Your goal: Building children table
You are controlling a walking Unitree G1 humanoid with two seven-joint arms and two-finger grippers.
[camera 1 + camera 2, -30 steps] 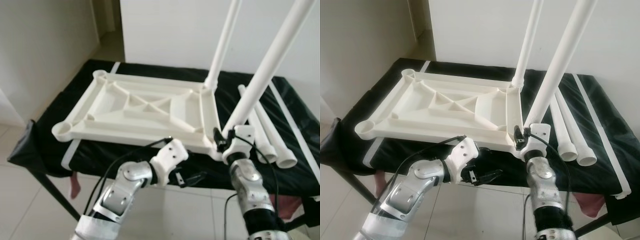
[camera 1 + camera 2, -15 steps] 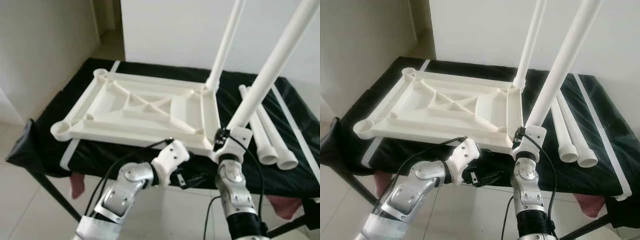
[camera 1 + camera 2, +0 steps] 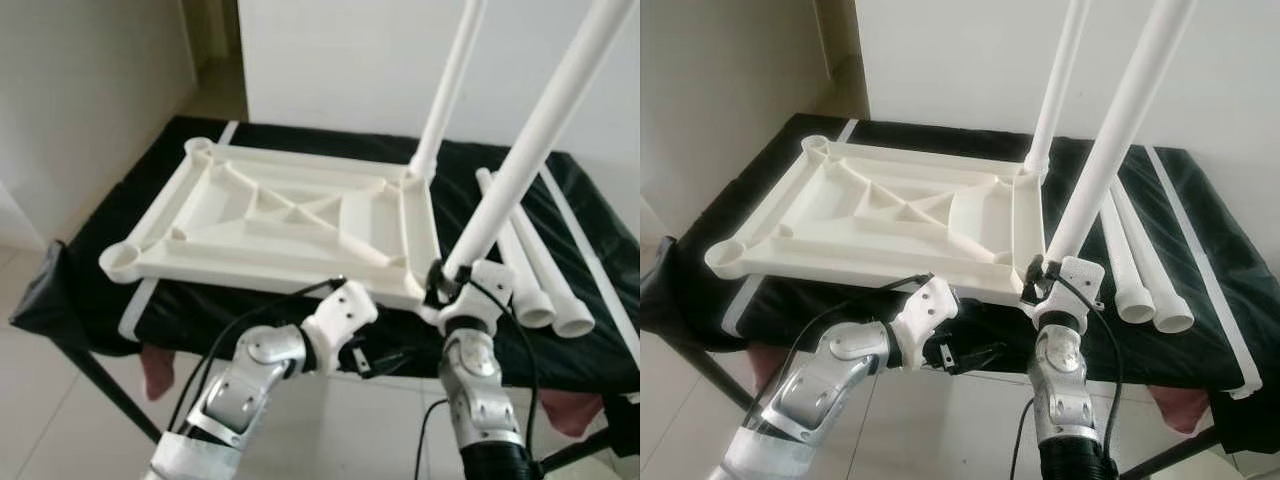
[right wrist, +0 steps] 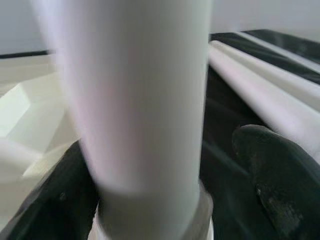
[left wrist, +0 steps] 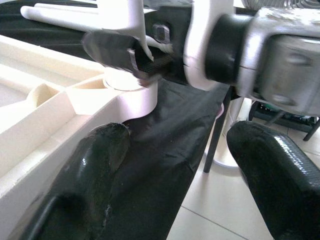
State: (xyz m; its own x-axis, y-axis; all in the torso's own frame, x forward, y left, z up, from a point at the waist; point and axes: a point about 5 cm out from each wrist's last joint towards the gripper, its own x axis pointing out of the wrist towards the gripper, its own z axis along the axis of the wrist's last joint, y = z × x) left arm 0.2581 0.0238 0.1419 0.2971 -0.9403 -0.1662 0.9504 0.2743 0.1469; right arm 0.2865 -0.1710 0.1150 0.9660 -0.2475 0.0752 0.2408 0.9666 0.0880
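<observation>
A white plastic tabletop [image 3: 290, 215] lies upside down on a black-covered table [image 3: 120, 240]. One white leg [image 3: 450, 85] stands in its far right corner. A second leg [image 3: 520, 165] stands tilted in the near right corner socket [image 5: 127, 90], and my right gripper [image 3: 445, 280] is open around its foot. In the right wrist view the leg [image 4: 145, 115] runs between the two black fingers [image 4: 270, 175]. My left gripper [image 3: 385, 358] hangs open just below the tabletop's front edge, one finger [image 5: 100, 155] against the rim and nothing held.
Two loose white legs [image 3: 545, 280] lie side by side on the right of the black table. A white strip [image 3: 590, 255] runs along the cloth beside them. Tiled floor [image 3: 60, 400] lies below and a white wall [image 3: 340, 60] behind.
My right wrist has swung left and back right around the foot of the near leg, and the leg's lean shifted slightly. The left arm has stayed put.
</observation>
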